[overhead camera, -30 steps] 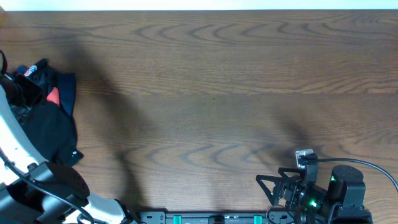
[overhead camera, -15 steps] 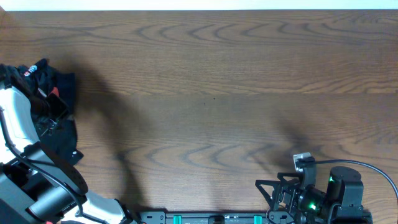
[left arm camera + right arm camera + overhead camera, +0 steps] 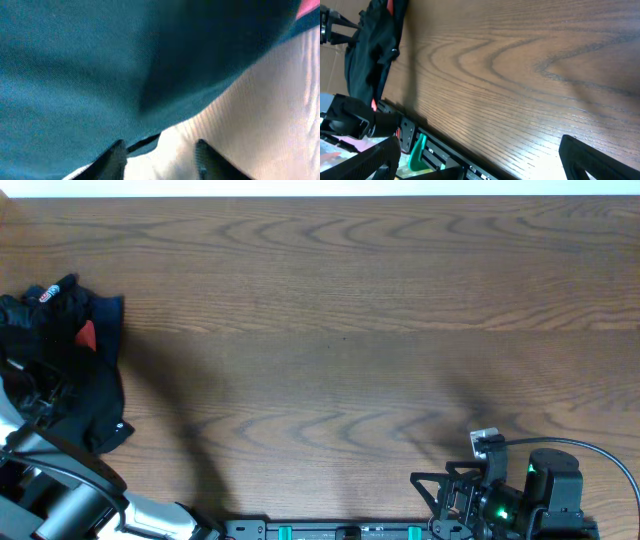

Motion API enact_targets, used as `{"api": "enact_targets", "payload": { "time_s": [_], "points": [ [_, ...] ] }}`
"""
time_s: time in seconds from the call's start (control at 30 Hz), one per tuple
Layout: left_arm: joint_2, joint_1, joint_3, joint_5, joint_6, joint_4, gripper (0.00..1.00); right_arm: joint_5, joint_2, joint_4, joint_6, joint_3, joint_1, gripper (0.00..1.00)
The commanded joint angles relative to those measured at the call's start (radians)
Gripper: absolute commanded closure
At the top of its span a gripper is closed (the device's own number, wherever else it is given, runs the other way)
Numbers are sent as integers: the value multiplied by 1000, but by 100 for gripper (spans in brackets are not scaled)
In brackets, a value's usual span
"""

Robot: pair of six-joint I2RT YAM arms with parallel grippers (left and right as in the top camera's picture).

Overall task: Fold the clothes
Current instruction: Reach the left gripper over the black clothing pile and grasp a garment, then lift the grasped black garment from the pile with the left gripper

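The clothes (image 3: 75, 365) lie bunched in a dark heap at the far left edge of the wooden table (image 3: 350, 330), unfolded. The top layer is dark teal-blue. A red piece (image 3: 86, 333) shows through near the upper side of the heap, and a small white logo print (image 3: 47, 294) sits at its top corner. The right wrist camera sees the same heap (image 3: 370, 50) slumped at the table edge.

The left gripper (image 3: 160, 155) hangs directly over the heap, so close that dark cloth fills most of its view. Its two fingers (image 3: 117, 160) stand parted, with pale table surface between them and a loose cloth edge just beyond the tips. Nothing is pinched. The left arm (image 3: 70, 495) rises from the table's near left corner.

Well apart, at the near right corner, the right gripper (image 3: 480, 150) rests low with its jaws spread wide and empty.
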Motion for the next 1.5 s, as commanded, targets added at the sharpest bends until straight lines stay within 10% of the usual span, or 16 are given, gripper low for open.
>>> {"api": "enact_targets", "payload": {
  "time_s": [0.0, 0.6, 0.93, 1.47],
  "points": [
    [16, -1, -17, 32, 6, 11, 46, -26, 0, -3, -18, 15, 10, 1],
    [168, 0, -35, 33, 10, 24, 33, -26, 0, -16, -18, 15, 10, 1],
    [188, 0, -35, 53, 10, 40, 92, -26, 0, -16, -18, 15, 10, 1],
    [117, -68, -34, 114, -18, 40, 94, -25, 0, -13, -18, 15, 10, 1]
  ]
}}
